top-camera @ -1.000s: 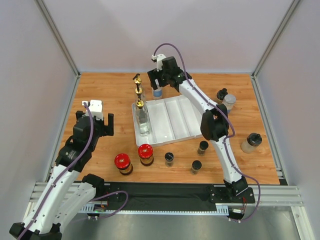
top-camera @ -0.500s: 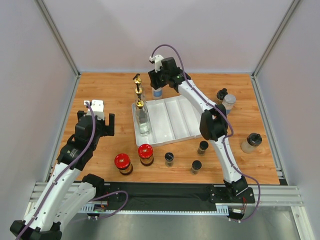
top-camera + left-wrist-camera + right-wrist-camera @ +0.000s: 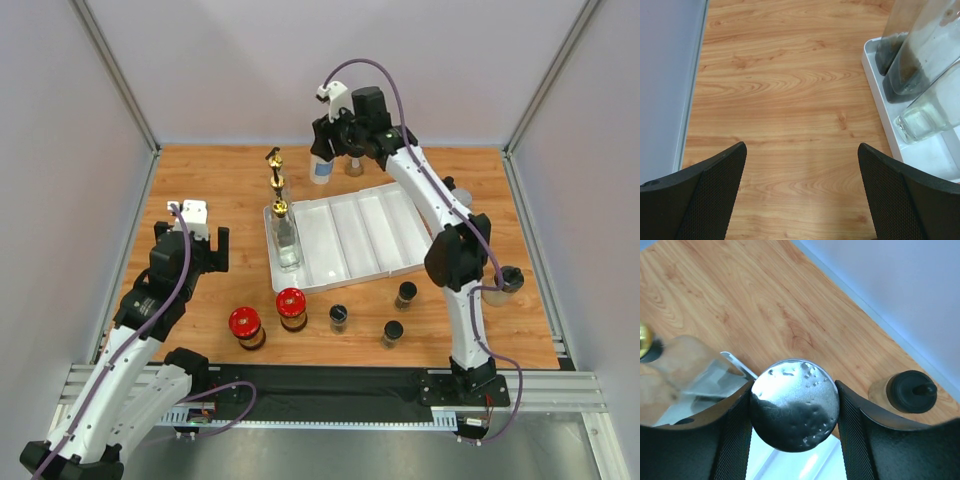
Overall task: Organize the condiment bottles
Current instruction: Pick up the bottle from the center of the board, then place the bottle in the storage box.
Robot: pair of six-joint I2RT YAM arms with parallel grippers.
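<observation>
Over the last second the right gripper (image 3: 324, 158) has narrowed from a wider stance onto the silver-lidded jar (image 3: 794, 410), and the arm has risen and swung a little to its right; the jar no longer sits on the wood beyond the white divided tray (image 3: 350, 240) but appears to hang clear of it, with the tray's far edge showing just below the lid in the right wrist view. I take this to mean the pick is done and the carry to a compartment is what remains; which compartment I cannot tell.

The right gripper is partly closed, one finger pressed against each side of the lid, and grips the jar from the side; a black-capped bottle (image 3: 912, 391) stands on the table just to the gripper's right, apart from it; the gold-spouted bottles (image 3: 283, 235) stand to its left and lower, in the tray's end compartment.

The left gripper (image 3: 800, 190) is fully spread and holds nothing; bare wood lies under it, and the tray corner with the clear bottles sits to its right, near but not touching.
</observation>
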